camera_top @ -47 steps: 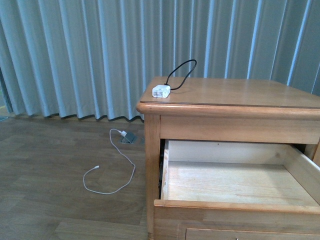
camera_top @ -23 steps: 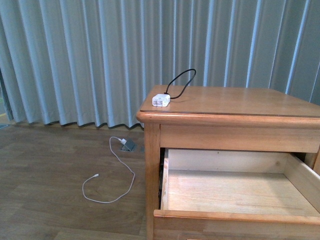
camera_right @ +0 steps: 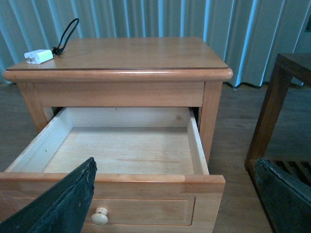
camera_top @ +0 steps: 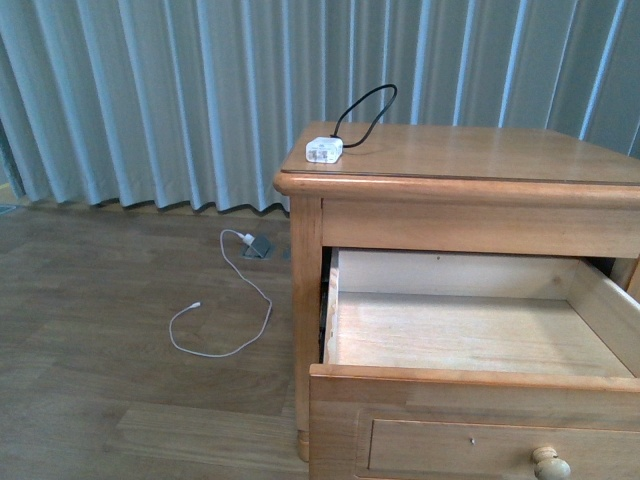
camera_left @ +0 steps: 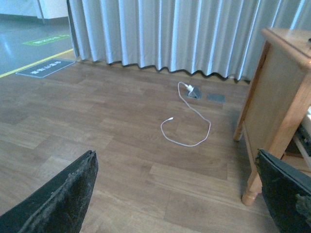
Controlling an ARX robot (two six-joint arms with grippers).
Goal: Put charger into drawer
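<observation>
Two pincers, both spread wide, nothing held. Left pincer (camera_left: 175, 156): dark fingers (camera_left: 63, 194) at the two lower corners of its wrist view, brown plank floor (camera_left: 97, 121) between them. Right pincer (camera_right: 174, 164): same wide spread, held back in front of the open drawer, touching nothing.

Nearest in front view: honey-coloured wooden drawer (camera_top: 470, 375) with recessed panel front, pulled well out of the bench. Round pale wooden knob (camera_top: 549, 464) low on its front. Pale wood interior, bare.

Above it: honey-coloured wooden bench (camera_top: 480, 155), top with a rounded front edge. Small white rectangular charger (camera_top: 324, 150) lies flat on the top at the front left corner, just beside the edge, outside the drawer. Thin black cable (camera_top: 365, 105) rises from it in a loop and comes down onto the top behind it.

Left of the bench, on the floor: thin white cable (camera_top: 225, 330) in a loose loop, one end at a small grey floor plate (camera_top: 258, 246) near the curtain's foot.

Right wrist view, beside the bench: dark brown wooden frame (camera_right: 286, 97), partly cut off.

Farthest: pale blue-grey pleated curtain (camera_top: 150, 100) across the whole back.
</observation>
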